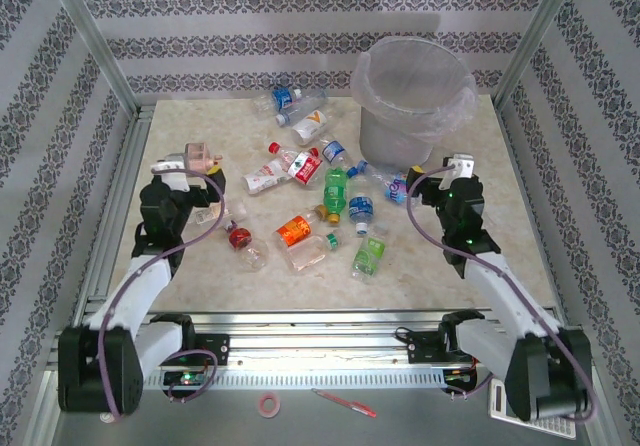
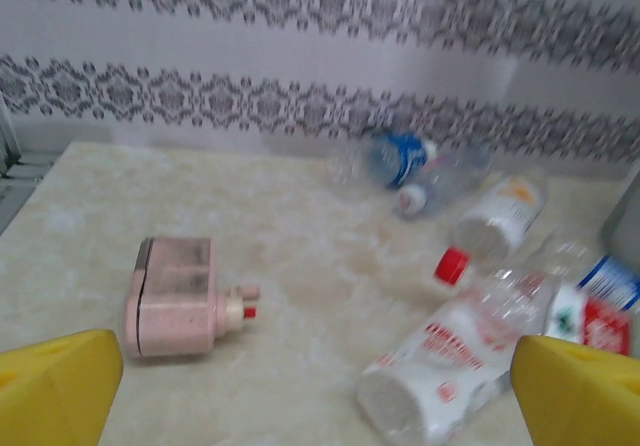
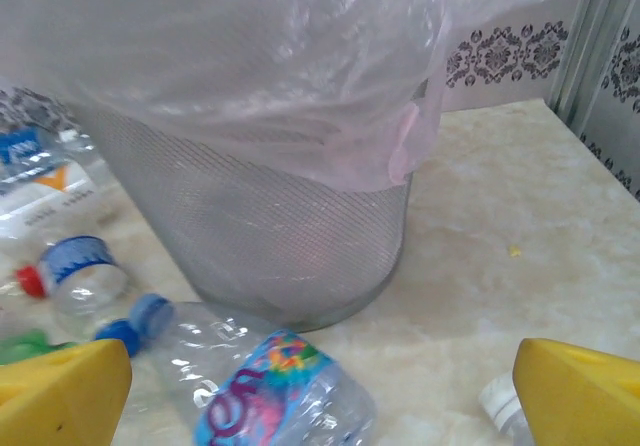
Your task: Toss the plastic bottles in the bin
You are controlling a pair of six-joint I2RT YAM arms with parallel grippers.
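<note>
Yellow fingertips [image 3: 60,391] of the right pincer [image 1: 418,184] stand spread and empty, a bottle [image 3: 265,386] lying slantwise between them at lower centre, bin [image 3: 250,216] just behind. Left pincer [image 1: 215,178], spread too, has a white bottle [image 2: 450,366] lower right. From above, bottles [image 1: 335,191] scatter across the desk [image 1: 420,266], bin upper right; right arm nearer it.

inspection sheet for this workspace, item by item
surface: beige marbled table, bottles strewn across its middle
job's things: about a dozen plastic bottles lying scattered; bin upright at far right, lined with a clear bag
clutter: pink boxy object at far left; red ring and thin red stick by the arm bases
grippers: left gripper open, empty; right gripper open, empty, facing the bin
cables: purple cable looped along each arm
surroundings: patterned walls, metal frame posts
</note>
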